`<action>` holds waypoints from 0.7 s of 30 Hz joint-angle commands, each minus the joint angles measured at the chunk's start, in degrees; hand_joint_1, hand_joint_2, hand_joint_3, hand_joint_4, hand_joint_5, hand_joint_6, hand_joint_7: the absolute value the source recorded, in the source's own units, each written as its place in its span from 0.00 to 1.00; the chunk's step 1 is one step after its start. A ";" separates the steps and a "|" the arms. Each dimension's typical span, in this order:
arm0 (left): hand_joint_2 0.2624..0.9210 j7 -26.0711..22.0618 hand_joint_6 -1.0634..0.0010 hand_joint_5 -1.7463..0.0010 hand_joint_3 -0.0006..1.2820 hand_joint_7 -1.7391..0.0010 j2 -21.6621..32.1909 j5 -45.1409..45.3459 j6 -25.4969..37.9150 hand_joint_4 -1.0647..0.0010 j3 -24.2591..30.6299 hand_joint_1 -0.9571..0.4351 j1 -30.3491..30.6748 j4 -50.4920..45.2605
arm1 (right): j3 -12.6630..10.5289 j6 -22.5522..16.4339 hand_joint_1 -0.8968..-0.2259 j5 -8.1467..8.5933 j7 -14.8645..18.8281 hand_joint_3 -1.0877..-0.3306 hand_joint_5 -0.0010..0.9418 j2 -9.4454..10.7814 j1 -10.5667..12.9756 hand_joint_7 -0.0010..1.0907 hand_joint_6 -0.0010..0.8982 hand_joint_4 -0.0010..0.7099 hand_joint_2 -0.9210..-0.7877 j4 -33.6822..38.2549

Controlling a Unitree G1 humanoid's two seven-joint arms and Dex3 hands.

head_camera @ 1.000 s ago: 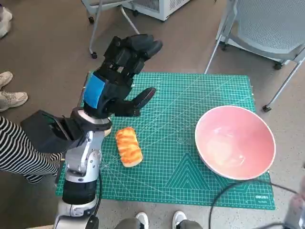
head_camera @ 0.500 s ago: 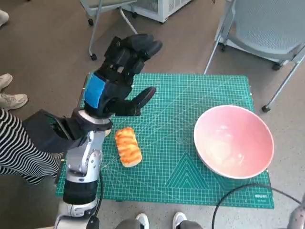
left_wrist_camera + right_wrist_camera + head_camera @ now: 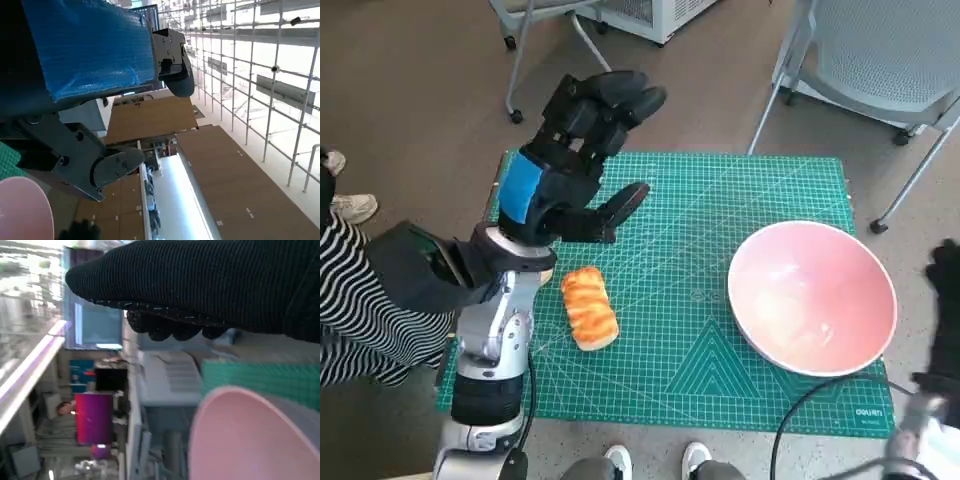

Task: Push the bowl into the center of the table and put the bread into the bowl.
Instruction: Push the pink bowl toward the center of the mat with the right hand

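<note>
A pink bowl [image 3: 812, 296] stands on the right side of the green cutting mat [image 3: 690, 215], its rim reaching the mat's right edge. A golden bread loaf [image 3: 589, 306] lies on the mat's left part. My left hand [image 3: 578, 160] hovers raised above the mat's left rear, behind the bread, fingers spread and holding nothing. My gloved right hand [image 3: 948, 315] shows at the right edge, just right of the bowl, apart from it; its fingers are not clear. The right wrist view shows the glove [image 3: 210, 285] above the bowl's rim [image 3: 240, 440]. The bowl's edge [image 3: 22, 210] shows in the left wrist view.
Chair legs [image 3: 910, 180] stand behind the table's right corner and a wheeled frame [image 3: 535, 35] behind the left. A person in striped trousers [image 3: 360, 320] sits left of the table. A black cable [image 3: 820, 400] crosses the front right corner.
My right hand has come down into view beside the bowl's right rim. The left hand, bread and bowl stay where they were. The person's leg at left shifted.
</note>
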 commanded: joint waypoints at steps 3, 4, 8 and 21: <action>0.58 -0.51 1.00 0.69 0.61 0.47 0.66 -1.26 1.67 1.00 0.67 0.62 -0.29 -1.62 | 2.23 -0.09 0.44 -0.30 0.79 0.41 0.01 2.62 -2.19 0.48 0.06 0.22 0.00 5.90; 0.58 -0.53 1.00 0.69 0.61 0.47 0.72 -1.26 1.83 1.00 0.75 0.62 -0.22 -1.77 | 2.63 -0.10 0.44 -0.37 0.97 0.41 0.01 2.95 -2.52 0.47 0.06 0.22 0.00 6.22; 0.58 -0.54 1.00 0.68 0.61 0.47 0.89 -1.37 2.49 1.00 1.13 0.62 -0.01 -2.27 | 3.98 0.02 0.44 -0.42 1.65 0.41 0.01 4.09 -3.67 0.47 0.06 0.22 0.00 6.90; 0.59 -0.41 1.00 0.68 0.60 0.47 1.41 -1.21 3.78 1.00 1.77 0.62 0.57 -3.60 | 6.06 0.20 0.42 0.55 4.27 0.41 0.01 6.77 -8.39 0.46 0.08 0.23 0.00 8.89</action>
